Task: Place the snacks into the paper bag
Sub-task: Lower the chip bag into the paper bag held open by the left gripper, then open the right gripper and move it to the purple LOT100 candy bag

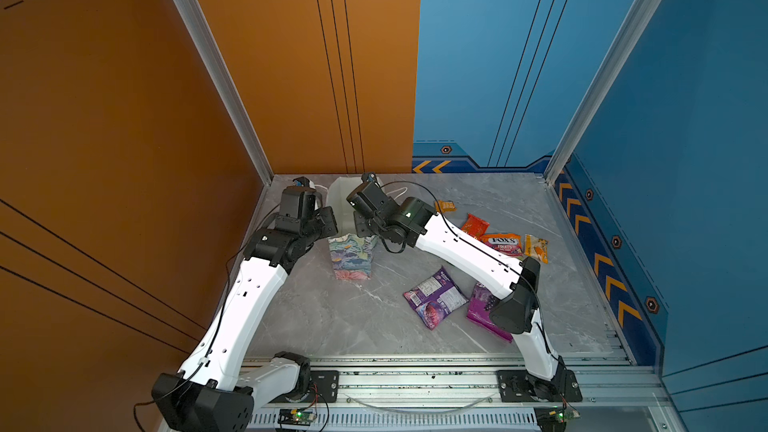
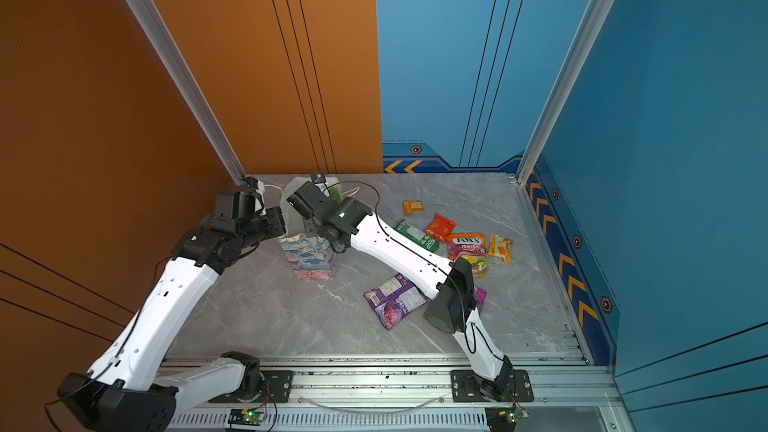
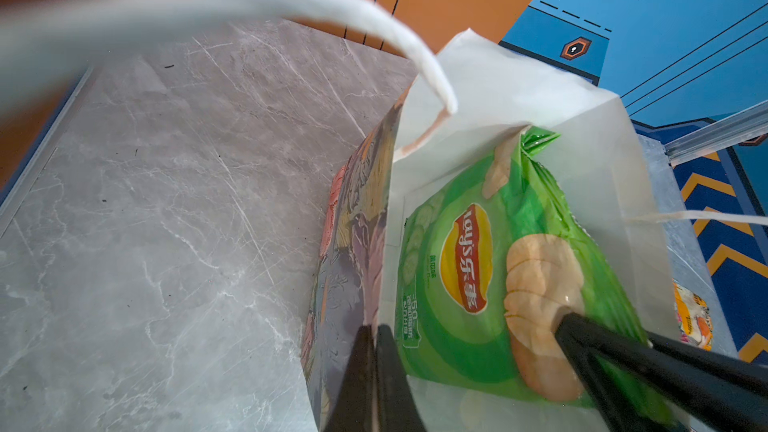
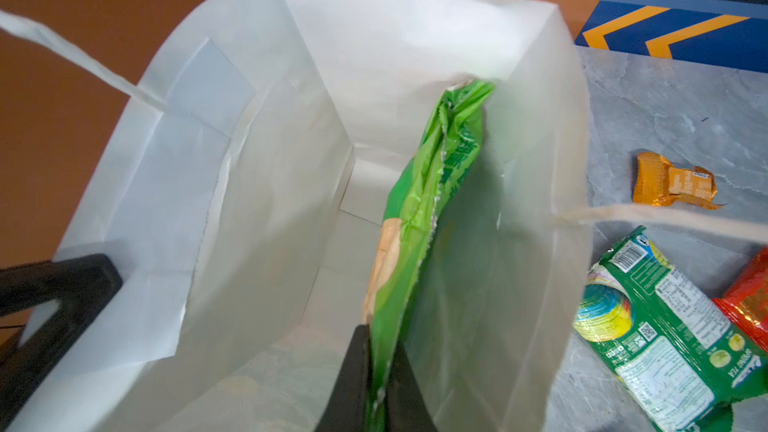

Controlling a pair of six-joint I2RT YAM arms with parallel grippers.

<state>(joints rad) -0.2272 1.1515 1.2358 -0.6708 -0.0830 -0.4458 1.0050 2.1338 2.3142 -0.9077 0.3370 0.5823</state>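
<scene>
Grey marble-look table (image 1: 365, 326) carries everything. Paper bag (image 1: 352, 257) stands upright toward its back-left part, mouth up, white lining showing.

Left claw (image 3: 374, 332): fingers pressed together over 1 wall of the bag at the rim, floral paper on 1 side, white lining on the other. Reading: it pins that wall to hold the mouth spread and to stop the bag tipping while the other arm loads.

Right claw (image 4: 380, 351): reaches down into the mouth. Its fingers are nearly together, with only the crimped edge of the green crisp packet (image 3: 478, 268) between them, and both appear to touch it. Packet hangs edge-on inside the bag, close along 1 white side wall. Whether its lower end rests on the bag's floor, I cannot tell. Reading: gripped by the seam so the thin side goes in first. Letting go looks like the step in hand.

Outside the bag, 7 snacks lie flat on the table, to its right in both top views:
- orange packet (image 1: 444, 205)
- dark green packet (image 2: 415, 234)
- red packet (image 1: 475, 225)
- FOX'S packet (image 1: 503, 243)
- yellow packet (image 1: 536, 247)
- purple packet (image 1: 434, 297)
- magenta packet (image 1: 482, 313), partly hidden under the right arm

Judgement: 1 of 8 in, most of the task left.
</scene>
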